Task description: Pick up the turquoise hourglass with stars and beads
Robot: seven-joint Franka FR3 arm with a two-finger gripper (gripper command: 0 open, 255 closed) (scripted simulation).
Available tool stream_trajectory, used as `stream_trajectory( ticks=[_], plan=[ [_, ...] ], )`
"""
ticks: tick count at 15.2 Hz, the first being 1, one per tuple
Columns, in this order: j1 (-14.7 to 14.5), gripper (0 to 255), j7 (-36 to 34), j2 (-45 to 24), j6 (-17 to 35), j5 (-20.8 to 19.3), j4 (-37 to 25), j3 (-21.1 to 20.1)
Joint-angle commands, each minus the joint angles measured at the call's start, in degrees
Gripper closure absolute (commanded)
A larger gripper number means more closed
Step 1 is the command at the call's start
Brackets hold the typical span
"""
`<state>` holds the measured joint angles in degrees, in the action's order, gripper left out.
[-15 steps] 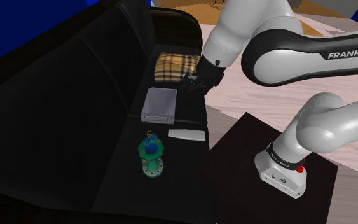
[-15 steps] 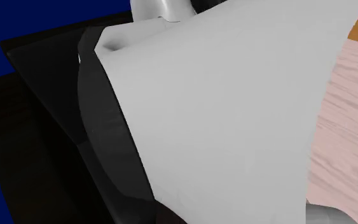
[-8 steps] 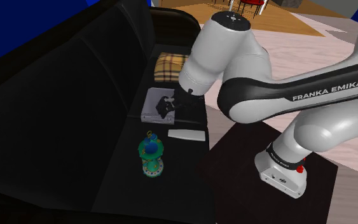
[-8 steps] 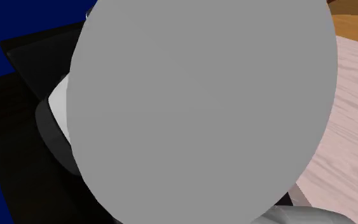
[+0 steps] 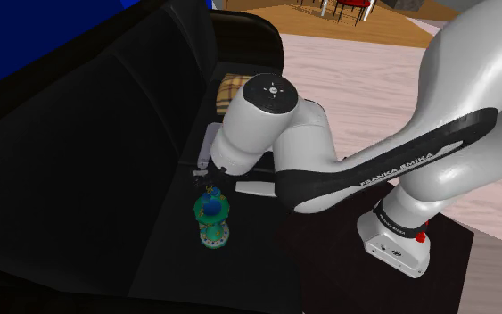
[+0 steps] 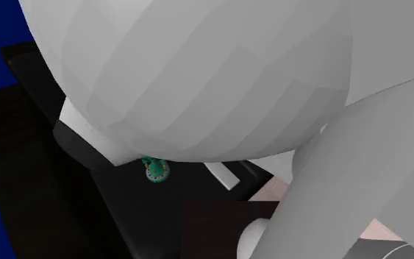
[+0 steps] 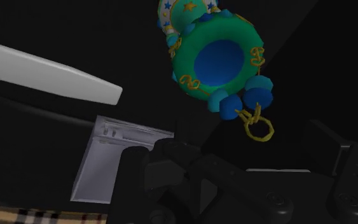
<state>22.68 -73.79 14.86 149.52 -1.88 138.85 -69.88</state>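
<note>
Shoulder view: hourglass (image 5: 212, 218), black sofa (image 5: 106, 178), floor (image 5: 347, 80)

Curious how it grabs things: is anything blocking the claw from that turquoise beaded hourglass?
Nothing visible does. The open black claw is close to the turquoise star-and-bead hourglass on the black sofa; the flat white slab and grey box lie off to one side.

The shoulder view looks from above and beside the stand (image 5: 325, 234), down and leftward over the black sofa (image 5: 97, 169). The second exterior view sits very close behind the arm (image 6: 198, 73), facing the same seat. The wrist view looks down from close above it. All three share the hourglass (image 5: 212, 218).
</note>
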Motion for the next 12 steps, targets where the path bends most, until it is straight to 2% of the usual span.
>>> stream_trajectory(
  ticks=[1,4,7,8,9,10,12],
  plan=[
    [6.4,0,-4.7,-2.6,1.4,-4.6,-1.1,-6.8],
    [13.5,0,-7.6,-4.2,3.5,-8.0,-0.5,-13.8],
    [23.1,0,-9.3,-4.5,5.7,-9.6,0.1,-23.4],
    [24.9,0,-9.0,-4.2,6.2,-9.0,0.2,-25.2],
    [24.8,0,-8.8,-4.0,6.3,-8.7,0.2,-25.1],
    [24.7,255,-8.8,-4.0,6.3,-8.7,0.2,-25.1],
    [24.6,255,-8.8,-4.0,6.3,-8.7,0.2,-25.0]
  ],
)
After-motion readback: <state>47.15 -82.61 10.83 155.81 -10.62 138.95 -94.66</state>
